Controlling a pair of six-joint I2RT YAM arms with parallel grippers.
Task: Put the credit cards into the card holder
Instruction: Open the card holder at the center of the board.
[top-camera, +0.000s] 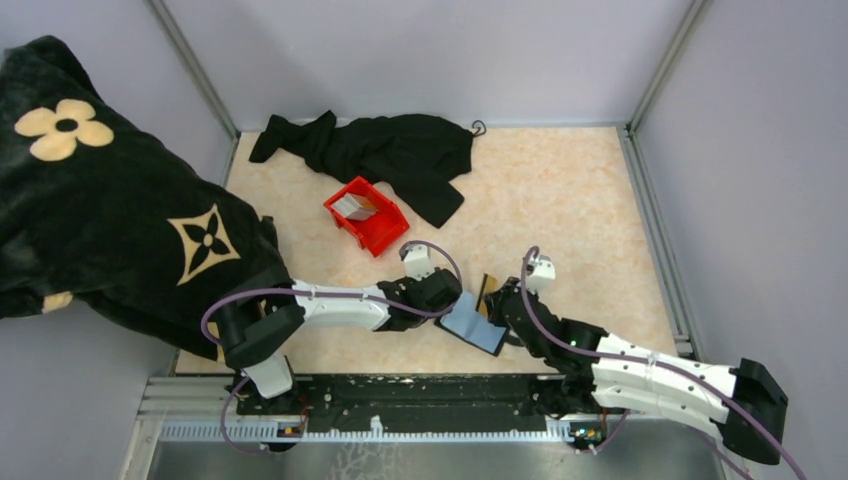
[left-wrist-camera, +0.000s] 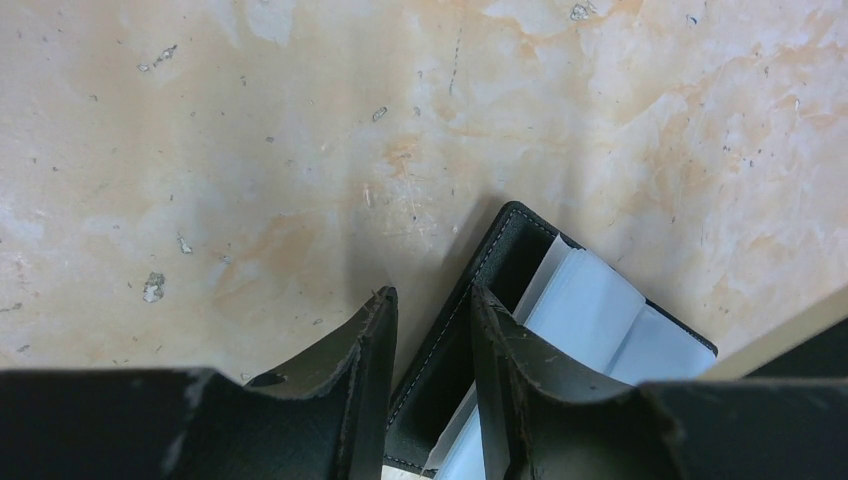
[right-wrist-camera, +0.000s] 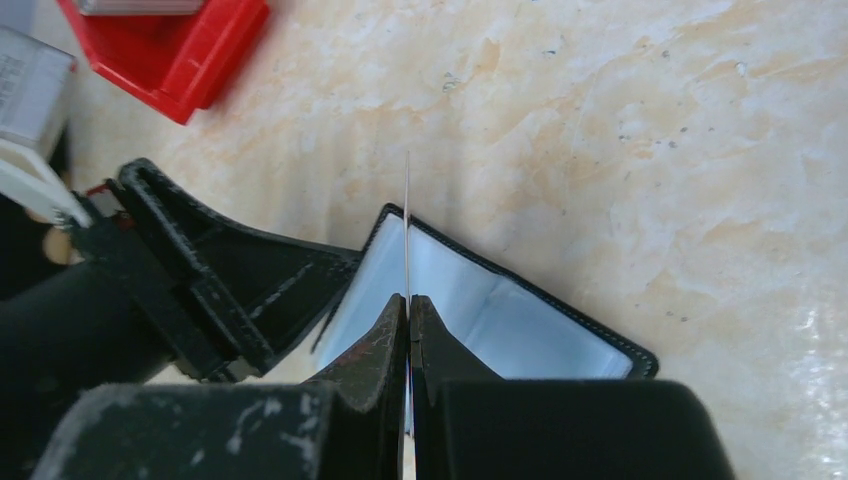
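Our right fingers (right-wrist-camera: 385, 350) pinch a card (right-wrist-camera: 407, 190) edge-on, directly over the open holder (right-wrist-camera: 520, 320). Our left fingers (left-wrist-camera: 372, 350) are part open at the holder's left edge, steadying it.

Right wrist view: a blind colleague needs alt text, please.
The right gripper pinches a thin credit card, seen edge-on, over an open black card holder with pale lining on a marbled table. The left gripper is part open at the holder's left edge; a red bin sits top left.
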